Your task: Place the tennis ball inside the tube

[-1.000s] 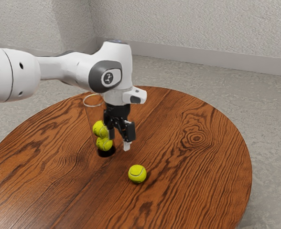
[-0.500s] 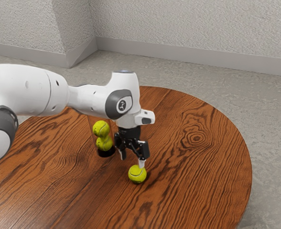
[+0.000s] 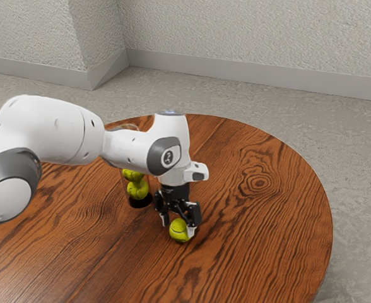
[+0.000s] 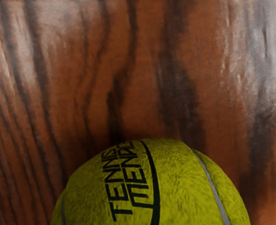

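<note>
Exterior view: the tool [image 3: 178, 228] points down, open around the tennis ball [image 3: 178, 233].

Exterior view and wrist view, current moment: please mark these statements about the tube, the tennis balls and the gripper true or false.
1. The clear tube has two tennis balls inside. True.
2. The clear tube lies on its side. False: it stands upright.
3. The gripper is poised above the mouth of the clear tube. False: the gripper is down at the loose tennis ball, beside the clear tube.
4. The loose tennis ball has dark lettering printed on it. True.
5. The loose tennis ball is already in the clear tube. False: it is outside, on the round wooden table.
</note>
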Robot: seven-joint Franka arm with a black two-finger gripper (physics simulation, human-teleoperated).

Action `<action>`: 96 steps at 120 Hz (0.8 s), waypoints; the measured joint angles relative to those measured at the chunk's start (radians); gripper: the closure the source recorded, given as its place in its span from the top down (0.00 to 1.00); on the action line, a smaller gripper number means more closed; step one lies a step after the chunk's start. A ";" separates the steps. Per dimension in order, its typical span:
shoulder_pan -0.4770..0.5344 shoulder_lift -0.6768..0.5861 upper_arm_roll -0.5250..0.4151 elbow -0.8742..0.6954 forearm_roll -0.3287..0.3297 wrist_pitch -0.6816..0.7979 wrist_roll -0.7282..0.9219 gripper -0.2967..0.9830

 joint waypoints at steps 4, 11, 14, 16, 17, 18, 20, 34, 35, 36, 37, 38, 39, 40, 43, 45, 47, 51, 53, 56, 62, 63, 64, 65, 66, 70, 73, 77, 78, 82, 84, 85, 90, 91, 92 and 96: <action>0.000 0.003 0.000 0.000 0.000 0.005 -0.002 0.77; 0.000 0.007 0.000 0.000 0.000 0.012 -0.005 0.77; 0.000 0.008 0.000 0.000 0.000 0.014 -0.006 0.77; 0.000 0.008 0.000 -0.001 -0.001 0.016 -0.007 0.77; 0.000 0.008 0.000 -0.001 -0.001 0.016 -0.007 0.77; 0.000 0.009 0.000 -0.001 -0.001 0.017 -0.007 0.77; 0.000 0.009 0.000 -0.002 -0.001 0.018 -0.008 0.77; -0.006 0.009 0.000 -0.005 0.004 0.025 -0.018 0.70; -0.006 0.009 0.000 -0.006 0.005 0.025 -0.019 0.70; -0.006 0.009 0.000 -0.006 0.005 0.025 -0.019 0.69; -0.006 0.009 0.000 -0.006 0.006 0.025 -0.020 0.68; -0.007 0.009 0.000 -0.006 0.006 0.026 -0.021 0.67; -0.007 0.009 0.000 -0.007 0.007 0.026 -0.022 0.66; -0.007 0.009 0.000 -0.007 0.007 0.026 -0.024 0.65; -0.008 0.008 0.000 -0.008 0.009 0.027 -0.028 0.63; -0.009 0.008 0.000 -0.008 0.010 0.027 -0.030 0.61; -0.009 0.008 0.000 -0.008 0.011 0.027 -0.032 0.60; -0.009 0.008 0.000 -0.009 0.013 0.028 -0.037 0.58; -0.009 0.008 0.000 -0.009 0.014 0.028 -0.040 0.57; -0.009 0.008 0.000 -0.009 0.016 0.029 -0.043 0.56; -0.009 0.007 0.000 -0.009 0.019 0.030 -0.050 0.55; -0.009 0.007 0.000 -0.009 0.019 0.030 -0.052 0.55; -0.009 0.006 0.000 -0.009 0.019 0.030 -0.053 0.55; -0.009 0.006 0.000 -0.009 0.020 0.031 -0.054 0.54; -0.009 0.005 0.000 -0.009 0.020 0.031 -0.055 0.54; -0.009 -0.001 0.000 -0.009 0.022 0.031 -0.059 0.52; -0.009 -0.008 0.000 -0.009 0.023 0.032 -0.063 0.50; -0.010 -0.023 0.000 -0.009 0.025 0.032 -0.067 0.48; -0.010 -0.027 0.000 -0.009 0.026 0.032 -0.068 0.48; -0.013 -0.046 0.000 -0.009 0.029 0.031 -0.073 0.46; -0.015 -0.057 0.000 -0.009 0.033 0.029 -0.076 0.46; -0.016 -0.061 0.000 -0.009 0.035 0.029 -0.077 0.45; -0.019 -0.096 0.000 -0.009 0.055 0.021 -0.085 0.44; -0.019 -0.103 0.000 -0.009 0.060 0.019 -0.087 0.44; -0.020 -0.110 0.000 -0.008 0.064 0.017 -0.088 0.43; -0.021 -0.143 0.000 -0.006 0.088 0.004 -0.095 0.42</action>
